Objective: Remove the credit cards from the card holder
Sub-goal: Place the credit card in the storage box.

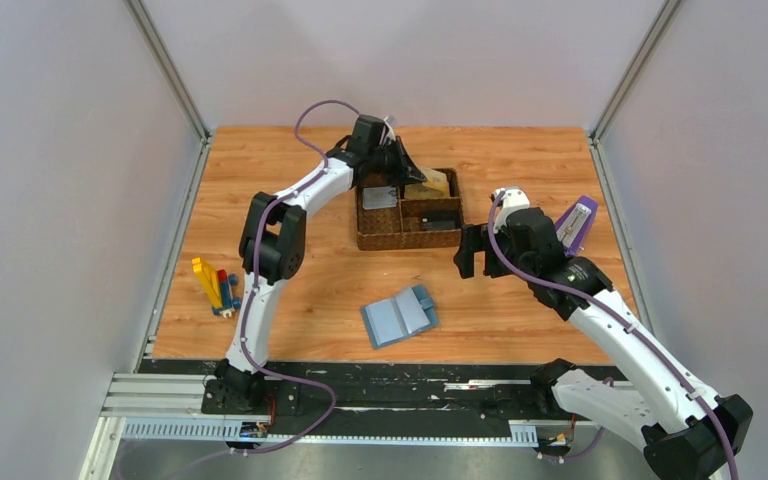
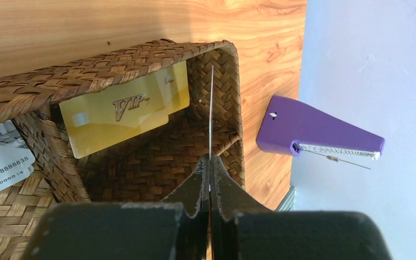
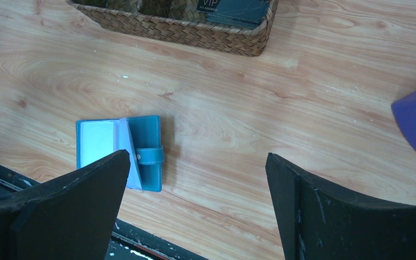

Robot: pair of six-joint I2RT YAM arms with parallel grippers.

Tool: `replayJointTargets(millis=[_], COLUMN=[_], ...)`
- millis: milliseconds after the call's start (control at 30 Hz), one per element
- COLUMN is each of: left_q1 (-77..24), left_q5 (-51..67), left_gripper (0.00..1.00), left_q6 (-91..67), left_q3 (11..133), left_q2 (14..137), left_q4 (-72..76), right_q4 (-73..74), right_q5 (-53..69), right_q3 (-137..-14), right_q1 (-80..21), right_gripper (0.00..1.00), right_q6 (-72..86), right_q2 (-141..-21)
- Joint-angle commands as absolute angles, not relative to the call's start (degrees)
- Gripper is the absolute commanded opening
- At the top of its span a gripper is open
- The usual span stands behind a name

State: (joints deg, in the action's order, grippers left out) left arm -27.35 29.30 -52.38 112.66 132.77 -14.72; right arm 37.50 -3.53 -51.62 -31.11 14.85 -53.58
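The blue card holder (image 1: 400,315) lies open on the table near the front; it also shows in the right wrist view (image 3: 120,151). My left gripper (image 1: 417,173) hangs over the back right compartment of the brown woven tray (image 1: 405,240). In the left wrist view my left gripper (image 2: 210,160) is shut on a thin credit card (image 2: 211,108) seen edge-on. A gold VIP credit card (image 2: 124,108) leans inside that compartment. My right gripper (image 1: 470,250) is open and empty above the bare table, right of the card holder (image 3: 197,157).
A purple metronome (image 1: 580,222) lies at the right, near the wall. Yellow, red and blue toy blocks (image 1: 215,285) lie at the left. A white card (image 2: 0,162) and a dark card (image 3: 238,8) lie in other tray compartments.
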Motion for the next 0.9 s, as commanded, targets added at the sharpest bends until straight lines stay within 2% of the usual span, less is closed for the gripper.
replayJointTargets(millis=[0, 367, 567, 867], left_q1=[-27.76, -28.12, -28.11, -28.13], left_q5=[28.03, 26.98, 26.65, 26.28], left_gripper=[0.02, 0.1, 0.27, 0.44], left_q6=[-50.77, -50.38, -49.25, -47.57], left_q3=[114.01, 117.32, 120.86, 120.66], left_q2=[133.87, 136.96, 138.83, 136.91], left_q4=[-14.02, -14.85, -16.61, -18.76], right_q4=[35.55, 35.86, 35.86, 35.78], right_q5=[-4.4, -4.51, -4.65, -4.96], right_q3=[-53.79, -53.75, -54.05, -54.27], right_q1=[-31.29, -31.29, -31.29, -31.29], right_gripper=[1.0, 1.0, 1.0, 1.0], right_q6=[14.05, 14.5, 14.67, 15.3], right_q2=[-52.56, -51.75, -52.12, -53.07])
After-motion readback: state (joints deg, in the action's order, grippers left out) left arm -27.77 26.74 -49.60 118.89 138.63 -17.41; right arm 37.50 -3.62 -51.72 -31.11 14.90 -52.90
